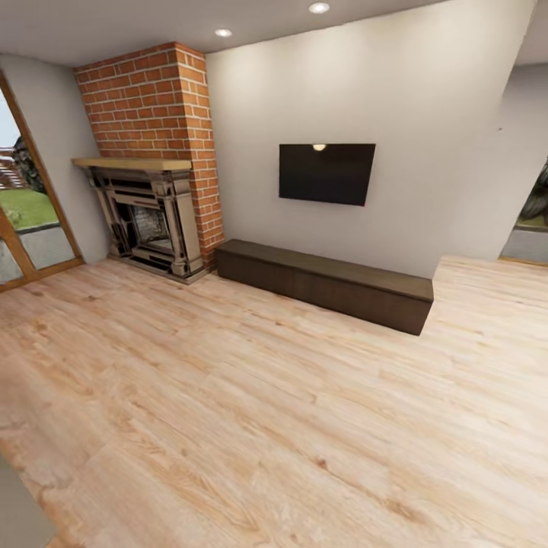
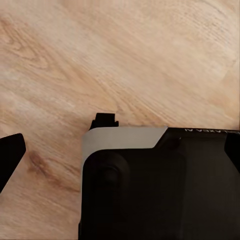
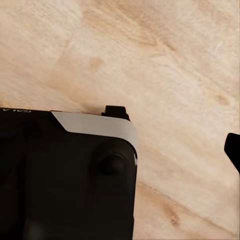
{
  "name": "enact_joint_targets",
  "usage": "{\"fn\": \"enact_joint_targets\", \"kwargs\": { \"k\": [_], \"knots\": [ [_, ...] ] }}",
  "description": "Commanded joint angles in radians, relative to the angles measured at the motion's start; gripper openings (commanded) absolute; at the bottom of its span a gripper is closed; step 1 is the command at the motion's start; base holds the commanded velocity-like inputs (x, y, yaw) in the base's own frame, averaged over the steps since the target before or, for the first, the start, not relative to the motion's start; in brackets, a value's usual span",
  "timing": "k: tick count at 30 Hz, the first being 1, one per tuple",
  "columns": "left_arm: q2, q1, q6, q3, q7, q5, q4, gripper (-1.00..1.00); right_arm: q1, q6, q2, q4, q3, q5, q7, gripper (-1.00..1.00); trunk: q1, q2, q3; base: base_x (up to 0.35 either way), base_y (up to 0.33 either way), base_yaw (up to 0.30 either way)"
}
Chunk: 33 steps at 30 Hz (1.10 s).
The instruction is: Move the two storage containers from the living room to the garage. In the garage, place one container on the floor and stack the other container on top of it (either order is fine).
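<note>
The head view looks across the living room's light wood-plank floor (image 1: 251, 426) toward the brick fireplace (image 1: 152, 152) far left, a wall-mounted television (image 1: 326, 173) and a low dark cabinet (image 1: 327, 283) beneath it. No storage container is in sight yet, so where they sit cannot be told. Each wrist camera looks down at planks past the robot's black base (image 2: 160, 185); whether either end effector is open or closed cannot be told. Judging by the task, rigid open bins should be light and are best gripped by a rim wall.

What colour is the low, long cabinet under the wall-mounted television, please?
Dark brown low cabinet, seen best in the head view.
</note>
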Motion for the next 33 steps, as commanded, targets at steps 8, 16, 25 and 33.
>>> {"fn": "enact_joint_targets", "kwargs": {
  "k": [8,16,25,33],
  "knots": [
    [0.0,-0.001,0.002,0.0,0.001,0.005,0.0,1.0,-0.001,-0.006,0.001,0.003,0.009,-0.01,-0.001,1.0,0.001,-0.001,-0.007,0.321,0.0,0.246],
    [0.0,-0.001,0.002,0.0,0.001,0.005,0.0,1.0,-0.001,-0.006,0.001,0.003,0.009,-0.01,-0.001,1.0,0.001,-0.001,-0.012,0.321,0.0,0.246],
    [0.001,-0.001,0.002,0.0,0.001,0.005,0.0,1.0,-0.001,-0.01,0.0,0.003,0.008,-0.01,-0.001,1.0,0.001,-0.001,-0.018,0.322,0.0,0.246],
    [0.0,-0.001,0.002,0.0,0.001,0.005,0.0,1.0,-0.001,-0.012,0.0,0.003,0.008,-0.01,-0.001,1.0,0.001,-0.001,-0.023,0.321,0.0,0.246]
  ]
}}
